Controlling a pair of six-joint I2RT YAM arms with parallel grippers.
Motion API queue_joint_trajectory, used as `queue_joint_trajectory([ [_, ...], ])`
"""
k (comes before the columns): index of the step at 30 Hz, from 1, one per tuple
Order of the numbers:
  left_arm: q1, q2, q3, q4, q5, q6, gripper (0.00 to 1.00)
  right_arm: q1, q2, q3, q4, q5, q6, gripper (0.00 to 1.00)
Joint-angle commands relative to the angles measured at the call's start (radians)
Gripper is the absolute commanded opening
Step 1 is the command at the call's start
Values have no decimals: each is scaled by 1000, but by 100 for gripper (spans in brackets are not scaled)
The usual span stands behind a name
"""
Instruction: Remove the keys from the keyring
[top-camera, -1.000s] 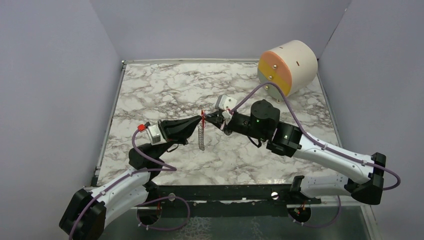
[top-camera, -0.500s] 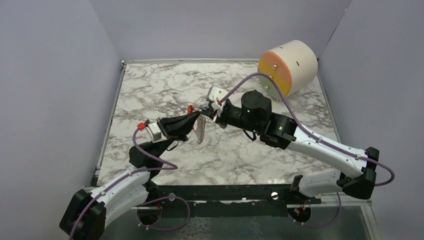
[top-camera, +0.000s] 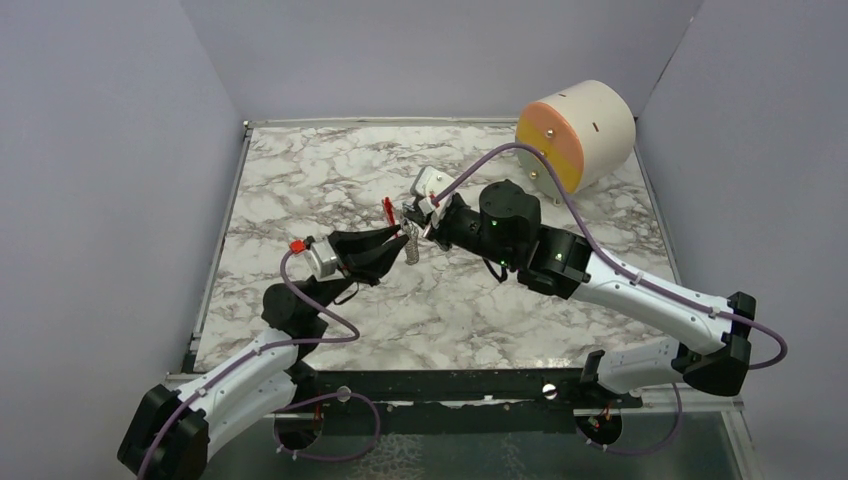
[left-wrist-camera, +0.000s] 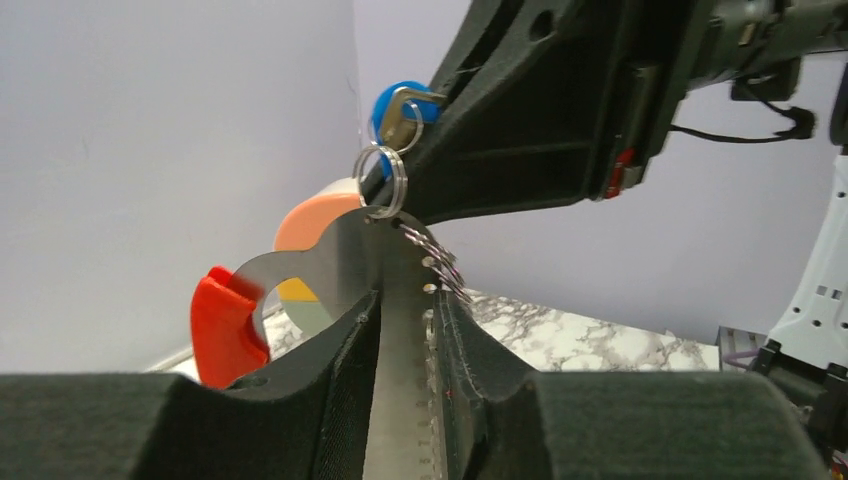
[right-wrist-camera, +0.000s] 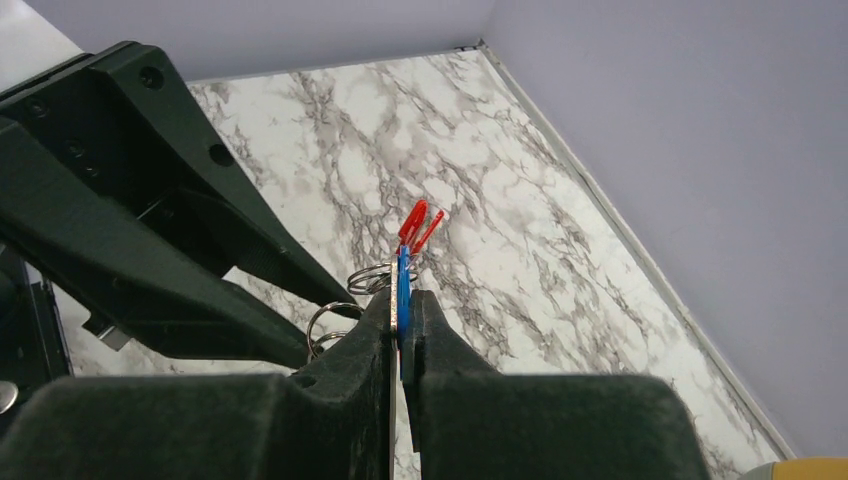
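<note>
Above the middle of the marble counter (top-camera: 300, 180), the keys (right-wrist-camera: 402, 270) (one small blue-headed piece) are pinched in the right claw (right-wrist-camera: 402, 300), closed on them. The keyring (left-wrist-camera: 390, 250) is standing in the narrow gap of the slightly parted left claw (left-wrist-camera: 405, 300), its red part (left-wrist-camera: 222, 335) jutting aside. Two wire rings (left-wrist-camera: 385, 175) join key and band. A cream cylinder (top-camera: 585, 130) is set at the far right corner, partly hidden behind the band from the left wrist.
</note>
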Motion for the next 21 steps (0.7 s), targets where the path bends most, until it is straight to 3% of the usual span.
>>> queue_joint_trajectory([
  [1,-4,-58,-1,-10,81,9,29,10,-39,14,82,53,-15,1],
  [10,-4,-194,4,-89,-29,52,30,11,-65,-8,76,46,-5,1],
  [16,-4,-206,105,-209,2,119,44,11,-82,-33,83,16,-3,1],
  [18,-4,-184,147,-247,52,142,74,12,-90,-41,84,1,-1,1],
  [21,-4,-155,183,-274,103,160,82,12,-108,-54,83,-20,3,1],
])
